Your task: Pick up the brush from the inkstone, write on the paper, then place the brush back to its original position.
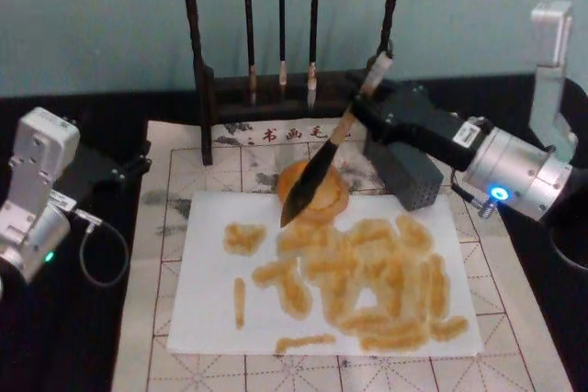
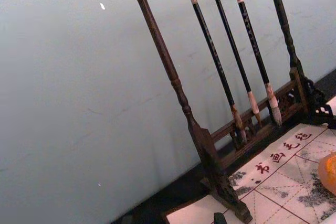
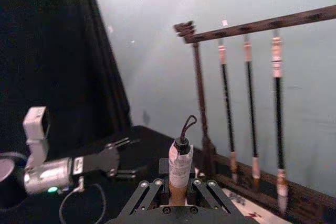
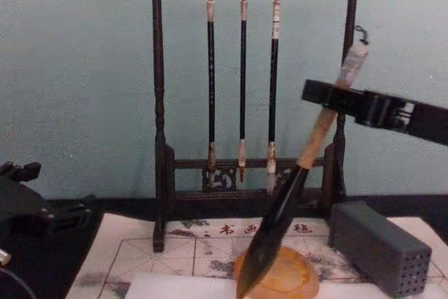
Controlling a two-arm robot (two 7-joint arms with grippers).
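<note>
Reaching in from the right of the head view, the right hand (image 1: pixel 361 109) is clenched on the tan handle of the large thick calligraphy brush (image 1: pixel 333 141) — whitish cap toward the upper right, dark bristles slanting down-left. Its tip hangs at the near-left rim of the round amber translucent inkstone (image 1: pixel 338 192) at frame centre, where the dish meets the upper edge of the white paper sheet (image 1: pixel 211 305) streaked with amber strokes — contact cannot be told. The left hand (image 1: pixel 136 164) sits at the left edge, well apart.
</note>
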